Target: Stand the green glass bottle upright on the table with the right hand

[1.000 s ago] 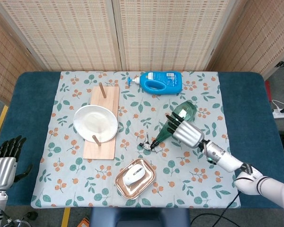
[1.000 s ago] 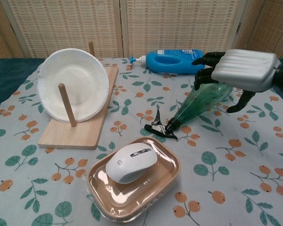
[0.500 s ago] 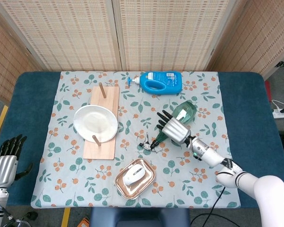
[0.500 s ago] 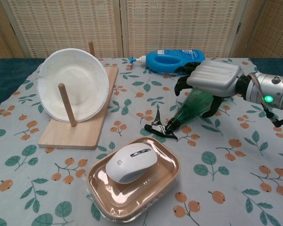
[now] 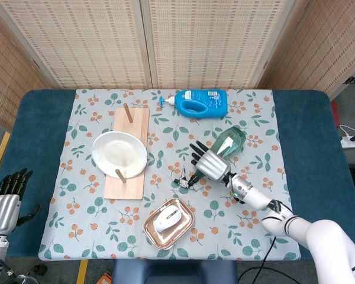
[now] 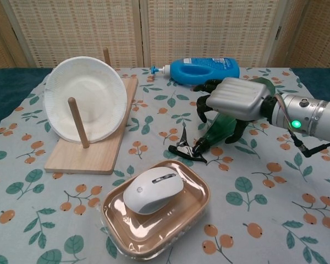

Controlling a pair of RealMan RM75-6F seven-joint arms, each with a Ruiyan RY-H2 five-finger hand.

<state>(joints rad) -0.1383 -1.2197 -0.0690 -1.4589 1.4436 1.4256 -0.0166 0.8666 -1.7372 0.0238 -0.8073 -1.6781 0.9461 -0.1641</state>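
- Closest to the robot is a computer mouse (image 6: pixel 153 190). It sits in a small brown tray (image 6: pixel 196 212), so it cannot slide away.
- Just past the tray lies the bottle's black spray trigger. It is right by the mouth of the bottle.
- The green glass bottle (image 6: pixel 219 131) lies on its side on the flowery cloth (image 6: pixel 44 192). Its thin neck points toward the tray, and its fat bottom points away. That is why it needs standing up.
- The right hand (image 6: pixel 234 100) is over the thin part of the bottle, with dark fingers (image 6: pixel 202 108) curled down on both sides. I cannot tell if it is squeezing the glass yet or only cupping it. I think it is getting ready to grab.
- To the left, a white plate (image 6: pixel 86 99) leans between two pegs on a wooden rack (image 6: pixel 106 149). The pegs keep it from falling.
- Far back lies a blue soap bottle (image 6: pixel 202 70), also on its side.
- The left hand (image 5: pixel 4 204) waits over the table's left end, fingers apart, holding nothing. This job is not for it.
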